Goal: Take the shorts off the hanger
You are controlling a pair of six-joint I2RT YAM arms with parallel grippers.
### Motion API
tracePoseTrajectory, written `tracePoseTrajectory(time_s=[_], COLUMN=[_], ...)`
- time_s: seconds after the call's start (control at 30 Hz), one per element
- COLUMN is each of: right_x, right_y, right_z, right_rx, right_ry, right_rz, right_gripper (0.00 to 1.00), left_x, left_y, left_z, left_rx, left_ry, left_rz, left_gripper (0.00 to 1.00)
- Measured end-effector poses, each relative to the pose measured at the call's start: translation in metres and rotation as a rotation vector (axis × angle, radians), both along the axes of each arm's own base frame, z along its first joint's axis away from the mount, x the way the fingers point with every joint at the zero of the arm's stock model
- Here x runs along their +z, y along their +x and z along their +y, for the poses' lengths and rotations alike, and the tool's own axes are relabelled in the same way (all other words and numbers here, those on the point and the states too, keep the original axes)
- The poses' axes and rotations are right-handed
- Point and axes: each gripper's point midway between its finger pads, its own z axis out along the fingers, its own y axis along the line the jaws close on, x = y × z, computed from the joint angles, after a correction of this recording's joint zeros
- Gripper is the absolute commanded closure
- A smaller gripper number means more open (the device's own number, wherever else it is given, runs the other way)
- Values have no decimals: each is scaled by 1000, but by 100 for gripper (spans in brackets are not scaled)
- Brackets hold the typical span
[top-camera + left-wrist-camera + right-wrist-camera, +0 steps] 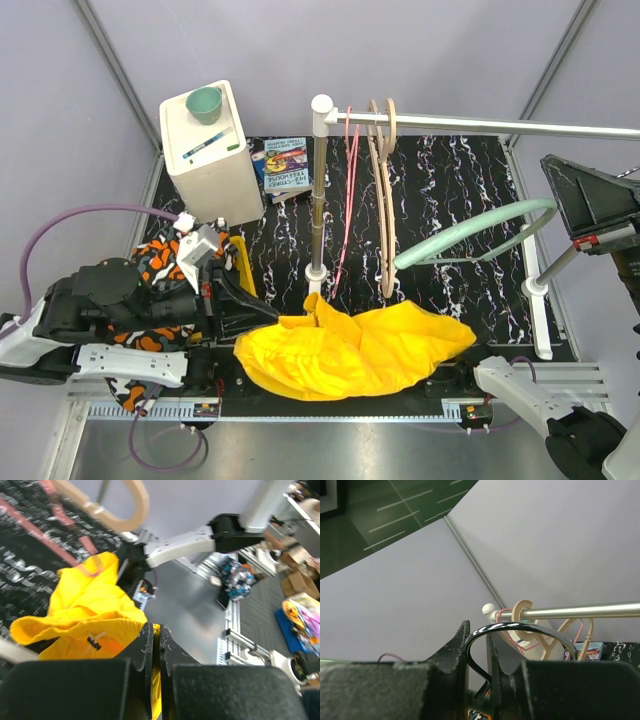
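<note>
Left fingers (pixel 144 652) pinch shut on the limp, light shorts (pixel 350 350) near the waistband; right fingers (pixel 456 652) clamp the stiff hanger hook (pixel 520 627).

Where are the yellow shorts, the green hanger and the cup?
yellow shorts (pixel 350 352): overhead view, middle of the crumpled fabric.
green hanger (pixel 470 228): overhead view, on its curved arm.
cup (pixel 205 103): overhead view, its inside.

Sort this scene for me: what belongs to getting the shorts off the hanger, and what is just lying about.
Job: yellow shorts, gripped by the left pincer; mint hanger, its hook in the right pincer.
Lying about: wooden hangers, pink hanger, book, white box, green cup, patterned garment.
</note>
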Motion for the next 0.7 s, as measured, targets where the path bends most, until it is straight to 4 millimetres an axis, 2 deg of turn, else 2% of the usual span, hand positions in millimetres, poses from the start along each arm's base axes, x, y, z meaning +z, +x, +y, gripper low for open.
tracePoseTrajectory(time_s=[0.13,0.27,0.4,0.47,0.57,0.6,0.67,0.7], right_x=[-6,-10,-12,-10,-3,0,4,6], right_y=[4,7,9,9,8,7,6,6], right_z=[-1,-1,-4,-6,-8,-8,-9,-9], right_rx=[-15,-27,-51,-62,-75,-78,-81,-81], right_ry=[-14,-29,-44,-57,-70,-73,-76,-76], right_rz=[20,32,46,47,35,30,25,24], right_gripper=[100,100,100,100,100,100,100,100], left_x=[-14,-14,-13,-22,-28,-23,1,24], left_y=[27,57,108,139,168,174,184,189], left_z=[20,24,24,33,48,53,62,72], left_rx=[177,357,581,698,798,825,879,927], left_ry=[93,178,243,293,365,378,361,327], left_rz=[35,14,18,37,50,46,18,-19], left_gripper=[100,100,100,100,100,100,100,100])
